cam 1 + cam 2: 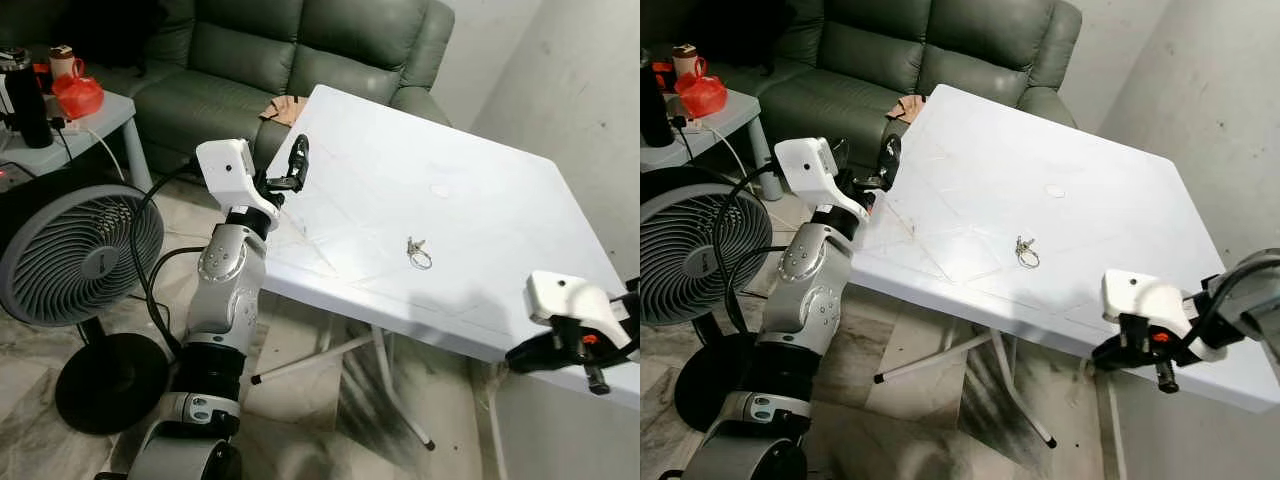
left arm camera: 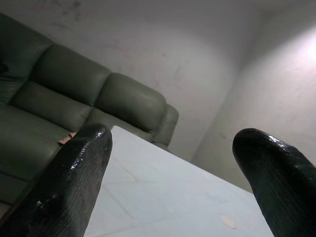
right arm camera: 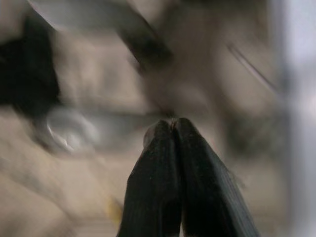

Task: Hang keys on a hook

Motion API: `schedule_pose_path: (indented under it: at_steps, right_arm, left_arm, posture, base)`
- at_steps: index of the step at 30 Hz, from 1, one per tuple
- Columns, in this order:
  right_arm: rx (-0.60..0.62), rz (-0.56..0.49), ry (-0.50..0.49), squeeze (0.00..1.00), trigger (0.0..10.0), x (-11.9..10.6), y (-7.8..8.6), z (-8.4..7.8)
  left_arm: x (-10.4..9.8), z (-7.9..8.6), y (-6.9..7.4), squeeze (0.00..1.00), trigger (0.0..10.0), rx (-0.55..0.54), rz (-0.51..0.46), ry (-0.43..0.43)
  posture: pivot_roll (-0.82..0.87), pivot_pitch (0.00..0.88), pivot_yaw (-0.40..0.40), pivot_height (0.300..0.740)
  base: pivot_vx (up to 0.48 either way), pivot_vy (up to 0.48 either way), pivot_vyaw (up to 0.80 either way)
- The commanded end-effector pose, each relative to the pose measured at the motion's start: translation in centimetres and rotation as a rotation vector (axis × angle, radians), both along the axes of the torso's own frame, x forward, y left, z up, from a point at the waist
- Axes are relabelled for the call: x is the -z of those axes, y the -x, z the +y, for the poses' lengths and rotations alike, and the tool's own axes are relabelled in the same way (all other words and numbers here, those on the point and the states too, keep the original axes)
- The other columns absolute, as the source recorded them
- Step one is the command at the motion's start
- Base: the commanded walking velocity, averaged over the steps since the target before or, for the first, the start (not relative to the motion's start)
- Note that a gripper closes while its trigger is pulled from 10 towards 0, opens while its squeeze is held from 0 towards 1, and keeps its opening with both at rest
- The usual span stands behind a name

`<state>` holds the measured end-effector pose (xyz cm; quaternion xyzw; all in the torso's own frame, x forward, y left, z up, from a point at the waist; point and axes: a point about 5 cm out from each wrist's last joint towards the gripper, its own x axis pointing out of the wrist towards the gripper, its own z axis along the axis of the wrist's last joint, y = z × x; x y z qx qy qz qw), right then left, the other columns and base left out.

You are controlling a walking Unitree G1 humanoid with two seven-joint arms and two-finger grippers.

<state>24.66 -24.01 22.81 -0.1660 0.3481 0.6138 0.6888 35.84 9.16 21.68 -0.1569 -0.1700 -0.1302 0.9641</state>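
While keys point(image 1: 418, 253) lie flat, ring nearest robot, left pincer point(image 1: 297, 160) spread, right pincer point(image 3: 174, 129) pressed together.

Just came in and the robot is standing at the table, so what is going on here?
Nothing is being held yet. A bunch of keys lies on the white table, untouched. The left tool is raised at the table's edge nearest the sofa, fingers apart. The right tool hangs low by the table's near edge, fingers pressed together with nothing between them. I cannot make out a hook.
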Motion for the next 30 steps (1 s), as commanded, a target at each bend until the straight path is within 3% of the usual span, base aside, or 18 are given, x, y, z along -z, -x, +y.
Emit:
schedule_pose_path:
  at_steps: [1,2,4,5,13,14,16,17,20,25,30]
  right_arm:
    - [0.023,0.05,-0.197,0.0,10.0,-2.1,-0.1,1.2]
    - [0.054,0.064,-0.285,0.0,10.0,-2.5,-0.6,1.8]
    - [0.065,0.081,-0.34,0.0,10.0,-2.9,-0.8,2.2]
    - [0.199,0.039,-0.563,0.0,10.0,-3.6,-3.0,3.5]
    - [0.199,0.039,-0.563,0.0,10.0,-3.6,-3.0,3.5]
    - [0.604,-0.116,-0.774,0.0,10.0,-3.2,-7.1,3.6]
    - [1.099,-0.153,-0.863,0.0,10.0,-1.0,-10.2,2.6]
    - [1.251,-0.103,-0.867,0.0,10.0,0.2,-10.8,2.0]
    - [1.433,-0.04,-0.883,0.0,10.0,1.8,-11.0,0.7]
    - [1.475,-0.114,-0.862,0.0,10.0,2.1,-10.5,1.4]
    - [1.421,-0.393,-0.787,0.0,10.0,1.6,-10.2,2.7]
  left_arm:
    - [-0.3,-0.9,0.3,0.0,10.0,0.022,-0.013,0.012]
    - [-0.4,-1.0,0.3,0.0,10.0,0.022,-0.012,0.016]
    - [-0.4,-1.0,0.3,0.0,10.0,0.022,-0.012,0.02]
    - [-0.4,-1.1,0.3,0.0,10.0,0.021,-0.01,0.027]
    - [-0.4,-1.1,0.3,0.0,10.0,0.021,-0.01,0.027]
    - [-0.4,-1.2,0.3,0.0,10.0,0.023,-0.01,0.034]
    - [-0.5,-1.4,0.3,0.0,10.0,0.025,-0.009,0.04]
    - [-0.5,-1.4,0.3,0.0,10.0,0.024,-0.009,0.035]
    - [-0.6,-1.4,0.3,0.0,10.0,0.025,-0.009,0.029]
    - [-0.8,-1.5,0.2,0.0,10.0,0.035,-0.012,0.025]
    - [-0.9,-1.8,0.2,0.0,10.0,0.055,-0.01,0.007]
  posture:
    - [-0.06,0.016,-0.223,0.711]
    - [-0.06,0.018,-0.225,0.711]
    - [-0.06,0.018,-0.225,0.711]
    - [-0.06,0.02,-0.226,0.711]
    - [-0.06,0.02,-0.226,0.711]
    - [-0.05,0.026,-0.221,0.711]
    - [-0.05,0.026,-0.221,0.711]
    - [-0.05,0.027,-0.213,0.711]
    - [-0.05,0.027,-0.213,0.711]
    - [-0.04,0.025,-0.197,0.711]
    - [-0.03,0.026,-0.18,0.711]
  base:
    - [0.0,0.0,0.0]
    - [0.0,0.0,0.0]
    - [0.0,0.0,0.0]
    - [0.0,0.0,0.0]
    - [0.0,0.0,0.0]
    - [0.0,0.0,0.0]
    - [0.0,0.0,0.0]
    - [0.0,0.0,0.0]
    - [0.0,0.0,0.0]
    - [0.0,0.0,0.0]
    - [0.0,0.0,0.0]
